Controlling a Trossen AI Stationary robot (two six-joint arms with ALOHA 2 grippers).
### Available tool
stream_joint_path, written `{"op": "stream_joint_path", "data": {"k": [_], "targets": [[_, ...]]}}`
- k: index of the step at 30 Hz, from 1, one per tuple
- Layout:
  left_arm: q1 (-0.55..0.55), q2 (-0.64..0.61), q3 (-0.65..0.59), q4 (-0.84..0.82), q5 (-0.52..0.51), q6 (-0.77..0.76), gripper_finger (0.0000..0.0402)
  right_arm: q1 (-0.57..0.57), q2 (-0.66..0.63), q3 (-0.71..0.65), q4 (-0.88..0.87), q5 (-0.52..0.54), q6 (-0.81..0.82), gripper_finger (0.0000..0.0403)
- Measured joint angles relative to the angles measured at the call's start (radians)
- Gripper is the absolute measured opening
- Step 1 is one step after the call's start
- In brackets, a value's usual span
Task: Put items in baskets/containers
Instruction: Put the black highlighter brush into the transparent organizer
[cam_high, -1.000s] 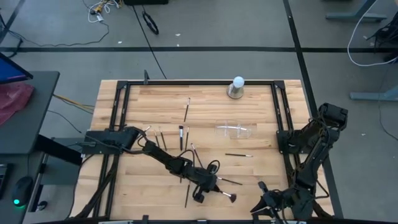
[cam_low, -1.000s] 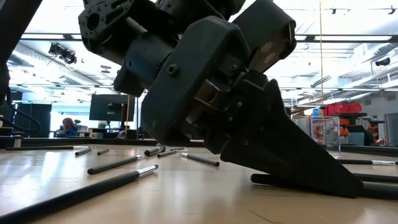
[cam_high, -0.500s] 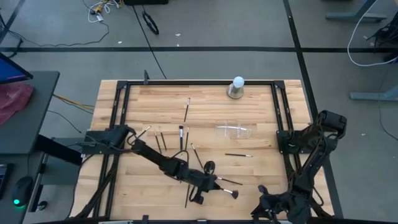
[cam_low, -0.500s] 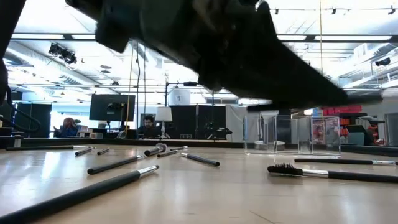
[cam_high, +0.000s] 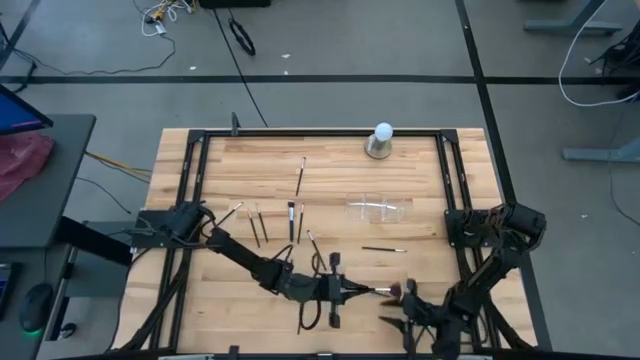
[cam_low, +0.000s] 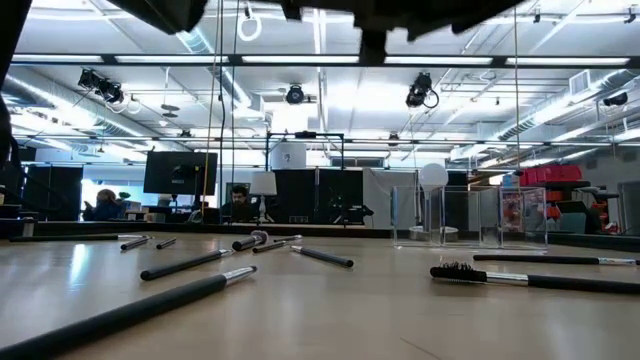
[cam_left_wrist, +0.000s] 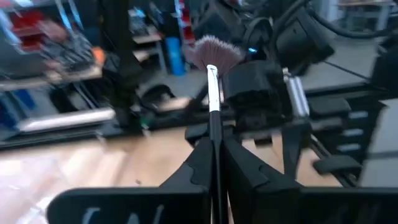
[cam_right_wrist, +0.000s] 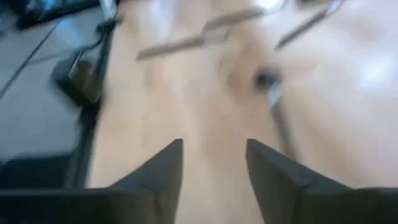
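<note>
Well, high view: the left gripper (cam_high: 345, 291) pinches a slim dark-handled brush with a fluffy reddish-brown fan tip (cam_high: 385, 292), its long axis running straight out past the fingertips toward the right gripper (cam_high: 405, 313), which sits just beyond the bristles; the small clear plastic holder (cam_high: 380, 209) lies well apart, off to the side of both.
Low view: loose dark brushes (cam_low: 190, 263) lie flat on the wooden table (cam_low: 320, 310); the holder stands beyond them.
Left wrist view: fingers pressed together on the handle, fan tip (cam_left_wrist: 214, 51) beyond the fingertips.
Right wrist view: fingers (cam_right_wrist: 155, 171) spread, nothing between; brushes on the wood ahead.
Judgement: the left arm is the one carrying; the holder lies sideways from its fingertips.
</note>
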Motion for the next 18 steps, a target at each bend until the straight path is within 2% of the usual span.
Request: {"op": "stream_joint_path", "data": {"k": [4, 9, 18], "targets": [[-0.024, 0.0, 0.0, 0.033, -0.072, 0.049, 0.0023, -0.027, -0.029, 0.0, 0.076, 0.155, -0.139, 0.0226], [-0.033, 0.0, 0.0, 0.033, -0.107, 0.059, 0.0023, -0.03, -0.072, 0.0, 0.203, 0.34, -0.286, 0.0225], [-0.03, 0.0, 0.001, 0.035, -0.109, 0.07, 0.0023, -0.058, -0.107, 0.0, 0.531, 0.369, -0.661, 0.019]]}}
